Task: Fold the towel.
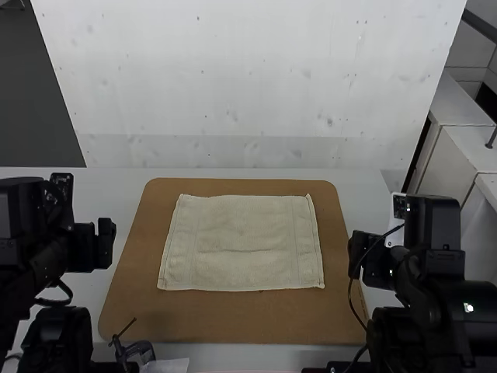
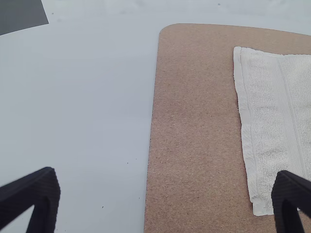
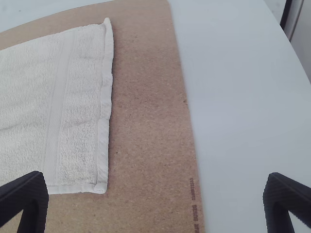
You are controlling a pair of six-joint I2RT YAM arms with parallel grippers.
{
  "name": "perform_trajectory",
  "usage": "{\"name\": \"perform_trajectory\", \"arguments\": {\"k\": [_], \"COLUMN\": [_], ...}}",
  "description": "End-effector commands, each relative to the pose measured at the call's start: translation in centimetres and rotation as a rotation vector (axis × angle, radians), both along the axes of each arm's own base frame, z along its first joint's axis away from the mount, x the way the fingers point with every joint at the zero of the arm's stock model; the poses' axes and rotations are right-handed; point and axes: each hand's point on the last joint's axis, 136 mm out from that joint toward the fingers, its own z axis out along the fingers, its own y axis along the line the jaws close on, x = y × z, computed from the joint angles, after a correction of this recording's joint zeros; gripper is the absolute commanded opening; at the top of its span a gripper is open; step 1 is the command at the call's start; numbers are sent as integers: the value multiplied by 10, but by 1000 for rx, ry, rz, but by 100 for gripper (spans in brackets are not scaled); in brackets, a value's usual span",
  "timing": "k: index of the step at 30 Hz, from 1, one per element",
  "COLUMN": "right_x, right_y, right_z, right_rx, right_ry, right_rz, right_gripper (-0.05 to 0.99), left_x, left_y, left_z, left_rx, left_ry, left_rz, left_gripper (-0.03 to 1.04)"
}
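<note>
The towel (image 1: 241,249) is laid out flat on the brown board (image 1: 311,330), inside its borders, with only shallow creases across the middle; it is touched by neither gripper, and whether it is one layer or more cannot be told. The left gripper (image 2: 166,172) is held with its black fingers spread wide and nothing between them, off the towel's left side; the right gripper (image 3: 155,175) is likewise spread and empty, off the right side.

The step in hand is judged to be the first grasp, with the folding itself all to be done; the near left corner (image 1: 161,286) and the near right corner (image 1: 321,284) are probably best taken together, one by each gripper. Each pair of fingers should be lowered almost to the board and narrowed before the cloth is met, so that the hem is pinched and the board is not scraped; if the approach is too high, only loops of pile may be caught, and the corner may be dropped. Once both corners are pinched, the edge should be raised evenly, kept lightly taut and carried over to the far edge; if one side is led, a skewed fold is likely to be made; if it is pulled too hard, the whole cloth may be dragged.
</note>
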Motion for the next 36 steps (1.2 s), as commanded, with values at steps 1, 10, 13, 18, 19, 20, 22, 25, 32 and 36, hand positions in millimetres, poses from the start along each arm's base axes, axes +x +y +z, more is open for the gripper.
{"name": "perform_trajectory", "arguments": {"k": [1, 10, 13, 18, 19, 20, 22, 25, 32, 36], "right_x": [0, 0, 0, 1, 1, 1, 0, 0, 13, 26], "right_y": [5, 5, 5, 3, 3, 3, 3, 5, 10, 11], "right_z": [16, 16, 16, 16, 16, 16, 16, 16, 4, -5], "right_rx": [22, 22, 23, 23, 23, 23, 23, 28, 47, 46], "right_ry": [-57, -57, -59, -56, -57, -56, -56, -56, 64, 162], "right_rz": [22, 22, 21, 8, 8, 8, 8, 17, 29, 30], "right_gripper": [97, 97, 97, 97, 97, 97, 97, 97, 97, 97], "left_x": [0, 0, 0, 1, 1, 1, 1, 1, 9, 26], "left_y": [-18, -18, -18, -14, -14, -14, -14, -14, -13, -17], "left_z": [6, 6, 7, 7, 7, 7, 7, 8, 21, 17], "left_rx": [-80, -81, -88, -98, -95, -94, -90, -91, -88, -98], "left_ry": [-42, -42, -45, -49, -49, -49, -47, -47, 28, 96], "left_rz": [-79, -78, -72, -36, -39, -40, -42, -43, -38, -56], "left_gripper": [97, 97, 97, 97, 97, 98, 98, 98, 96, 95]}}
